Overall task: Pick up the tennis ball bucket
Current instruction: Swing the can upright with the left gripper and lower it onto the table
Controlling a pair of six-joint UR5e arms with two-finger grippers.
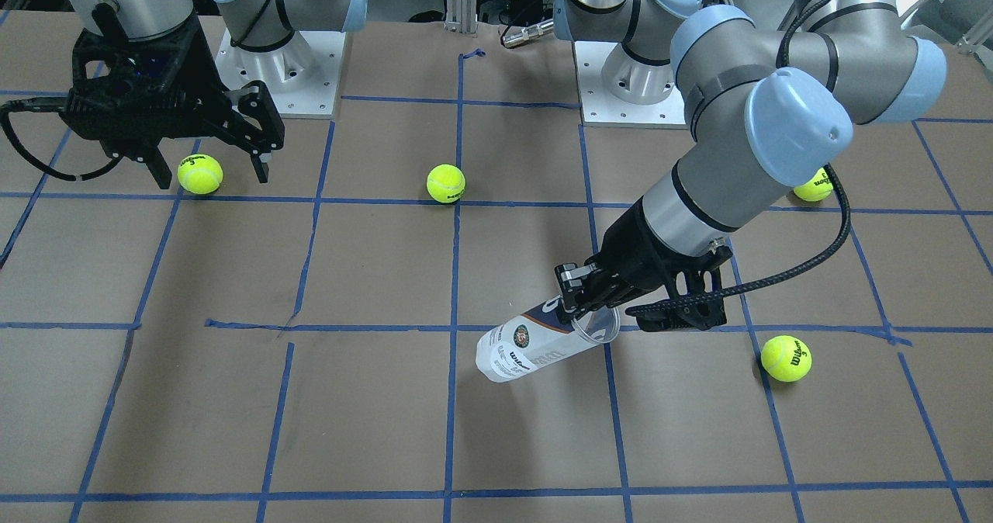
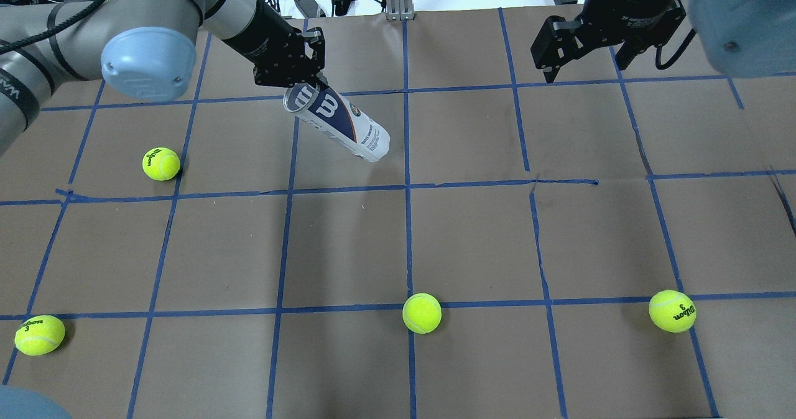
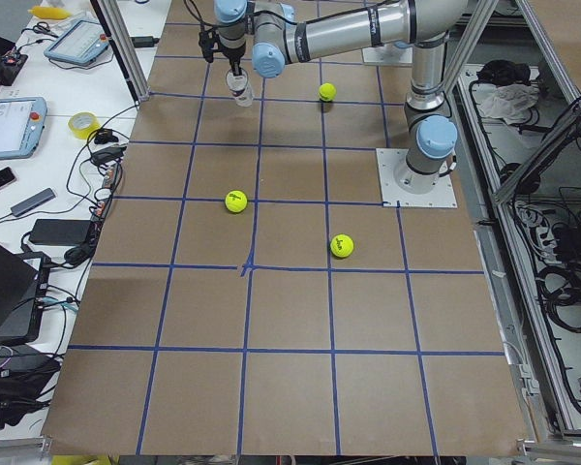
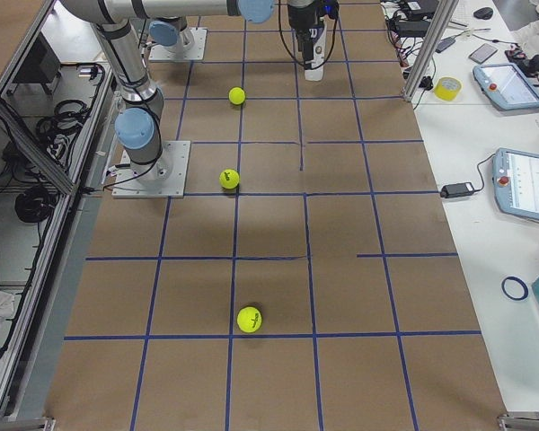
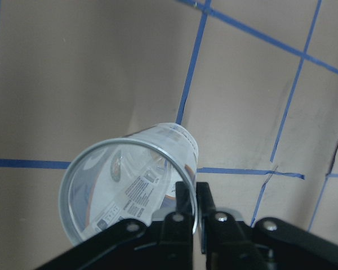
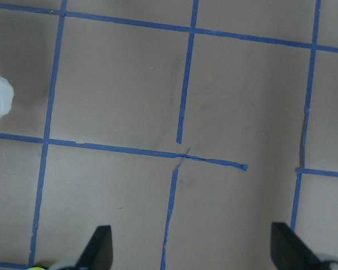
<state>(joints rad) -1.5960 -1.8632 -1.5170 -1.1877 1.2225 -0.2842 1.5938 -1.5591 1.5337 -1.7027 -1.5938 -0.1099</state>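
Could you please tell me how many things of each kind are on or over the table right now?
Tennis balls: 4
Clear ball tube, tilted, pinched at its open rim by the left gripper: 1
Total: 5

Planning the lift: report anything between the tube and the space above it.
Nothing visible does. The left claw pinches the tilted tube by its open rim, and the balls lie well clear of it.
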